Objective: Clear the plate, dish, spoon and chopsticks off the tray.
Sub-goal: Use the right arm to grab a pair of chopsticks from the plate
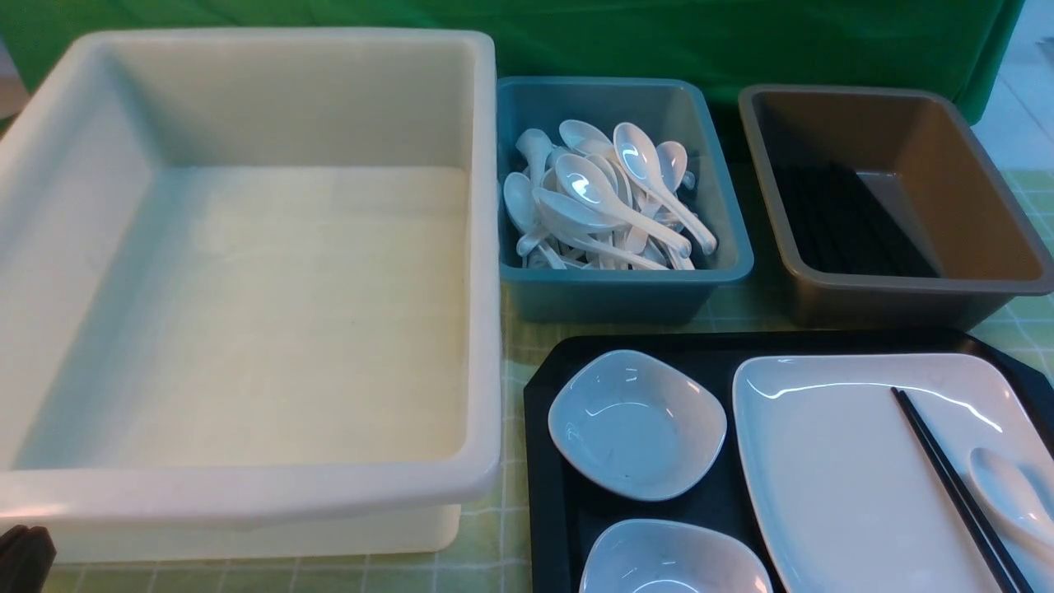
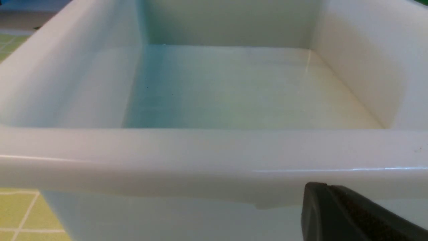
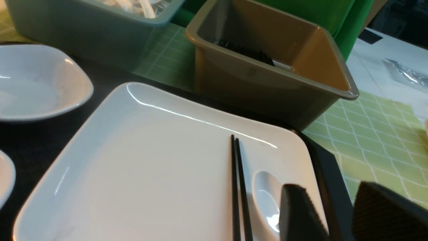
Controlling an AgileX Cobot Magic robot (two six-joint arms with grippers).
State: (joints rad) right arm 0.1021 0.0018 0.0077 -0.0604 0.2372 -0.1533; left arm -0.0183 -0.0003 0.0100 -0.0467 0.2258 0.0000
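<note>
The black tray [image 1: 545, 511] lies at the front right. On it rests the large white plate [image 1: 840, 461] [image 3: 150, 167], with the black chopsticks [image 1: 947, 478] [image 3: 239, 187] lying across its right side and a white spoon [image 1: 1009, 494] [image 3: 265, 197] beside them. Two small white dishes [image 1: 638, 424] [image 1: 671, 560] sit on the tray left of the plate. My right gripper [image 3: 330, 186] is open and empty, its jaws raised by the plate's right edge and the tray's rim [image 3: 329, 170] near the spoon. My left gripper [image 2: 322, 187] [image 1: 23, 560] is shut and empty, raised in front of the white bin's near wall.
A big empty white bin [image 1: 247, 486] [image 2: 214, 150] fills the left. Behind the tray stand a blue bin [image 1: 617, 292] holding several white spoons and a brown bin [image 1: 906, 288] [image 3: 267, 90] with black chopsticks. A green checked cloth covers the table.
</note>
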